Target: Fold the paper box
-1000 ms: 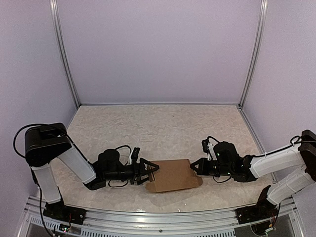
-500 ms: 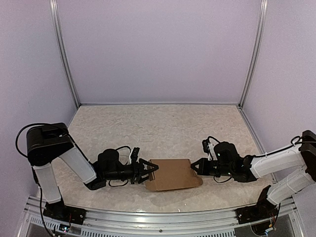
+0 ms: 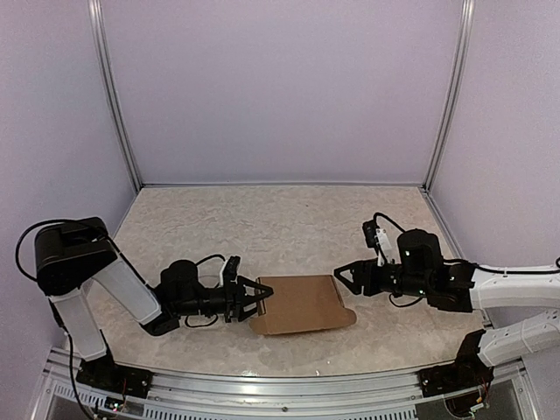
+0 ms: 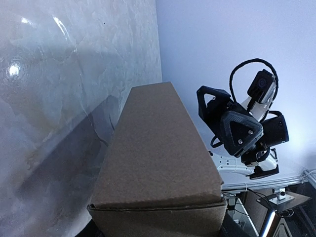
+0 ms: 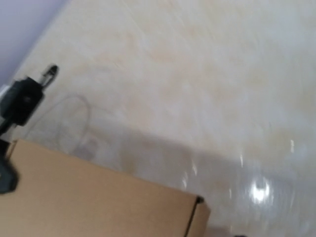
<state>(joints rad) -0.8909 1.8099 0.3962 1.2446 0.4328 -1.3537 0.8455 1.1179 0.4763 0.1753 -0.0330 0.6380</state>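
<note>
The paper box is a slim brown carton held up above the table between the two arms. My left gripper is a little above the table, its fingers astride the box's left end and shut on it. In the left wrist view the box fills the lower frame, with its closed end right at the jaws. My right gripper stands open just off the box's right end, touching nothing. The right wrist view shows a large part of the box, blurred, and none of its own fingers.
The marbled tabletop is walled by lilac panels at the back and sides. A metal rail runs along the near edge. The right gripper shows head-on beyond the box in the left wrist view.
My right gripper has opened and risen by the box's right end. The left gripper and the box have shifted a little to the left.
</note>
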